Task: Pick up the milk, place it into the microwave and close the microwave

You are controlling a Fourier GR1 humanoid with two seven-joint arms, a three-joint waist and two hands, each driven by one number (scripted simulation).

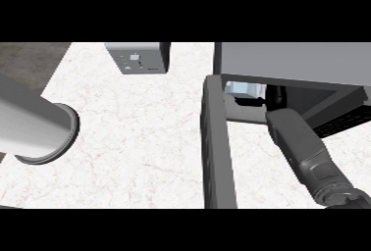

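Note:
The milk (pixel 243 89), a small pale blue and white carton, stands just inside the open microwave (pixel 290 61) at the upper right, partly hidden under its top. My right forearm reaches into the cavity, and the black right hand (pixel 272 96) sits against the carton's right side with its thumb (pixel 250 101) across the carton's front. The rest of the hand is hidden in the dark interior. The microwave door (pixel 217 147) stands wide open, running toward me left of the forearm. A large pale grey cylinder with a dark rim shows at the left edge.
A small grey appliance (pixel 139 58) with a knob stands at the back centre of the white marbled counter (pixel 138 137). The counter's edge and a dark floor (pixel 25 59) show at the upper left. The open door splits the counter into left and right parts.

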